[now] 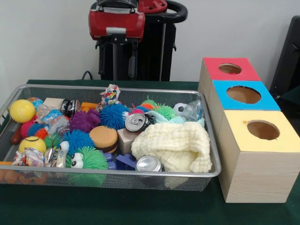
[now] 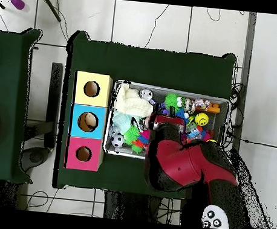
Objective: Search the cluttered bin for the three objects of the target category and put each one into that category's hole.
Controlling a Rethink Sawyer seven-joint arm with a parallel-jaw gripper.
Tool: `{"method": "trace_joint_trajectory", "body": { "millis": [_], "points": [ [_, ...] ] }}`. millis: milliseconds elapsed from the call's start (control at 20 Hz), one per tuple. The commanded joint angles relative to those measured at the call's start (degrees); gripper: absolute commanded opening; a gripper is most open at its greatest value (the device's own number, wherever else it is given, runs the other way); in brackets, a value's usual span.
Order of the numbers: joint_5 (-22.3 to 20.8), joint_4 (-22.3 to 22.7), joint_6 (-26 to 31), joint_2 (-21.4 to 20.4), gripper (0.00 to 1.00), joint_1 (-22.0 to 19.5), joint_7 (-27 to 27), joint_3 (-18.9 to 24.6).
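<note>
You are looking at the wire mesh bin (image 1: pixel 213 164) sitting on the green table (image 1: pixel 140 211), packed with toys. In the front view a cream knitted cloth (image 1: pixel 173 145) is lying at about 4 o'clock in the bin, with a silver can (image 1: pixel 148 164) just at its 7 o'clock and another can (image 1: pixel 136 123) near the middle. Spiky rubber balls in blue (image 1: pixel 114 115), purple (image 1: pixel 84 120) and green (image 1: pixel 90 158) are crowding the centre and 7 o'clock area, and a yellow ball (image 1: pixel 22 110) is resting at 10 o'clock. No plush animal is showing clearly among the clutter.

The wooden box (image 1: pixel 253 173) is standing just beside the bin at 3 o'clock, and its red-surround hole (image 1: pixel 229 68) is sitting at the far end, beyond the blue (image 1: pixel 243 94) and yellow (image 1: pixel 263 130) ones.

The red arm (image 2: pixel 179 163) is reaching over the bin in the overhead view, covering its middle. The gripper is set wide open, and its end is showing over the bin.
</note>
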Motion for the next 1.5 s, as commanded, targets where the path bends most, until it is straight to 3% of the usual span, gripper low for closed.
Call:
{"method": "trace_joint_trajectory", "body": {
  "millis": [50, 350, 550, 850, 1100, 1300, 1500],
  "points": [
    [-1.0, -2.3, 3.6, 4.3, 1.00, 1.8, -2.7, 2.3],
    [-1.7, -2.8, 1.5, 4.8, 1.00, 4.6, -1.7, -2.0],
    [-1.0, -5.1, -0.4, 6.6, 1.00, 8.6, -0.3, -6.9],
    [-1.2, -3.3, 1.0, 5.3, 1.00, 5.9, -1.5, -3.2],
    [-0.9, -3.9, 0.8, 6.1, 1.00, 6.7, -1.1, -4.2],
    [-1.5, -3.2, 0.8, 5.8, 1.00, 4.7, -1.7, -2.1],
    [-2.2, -3.5, -0.2, 6.3, 1.00, 4.7, -1.9, -2.8]
  ]
}}
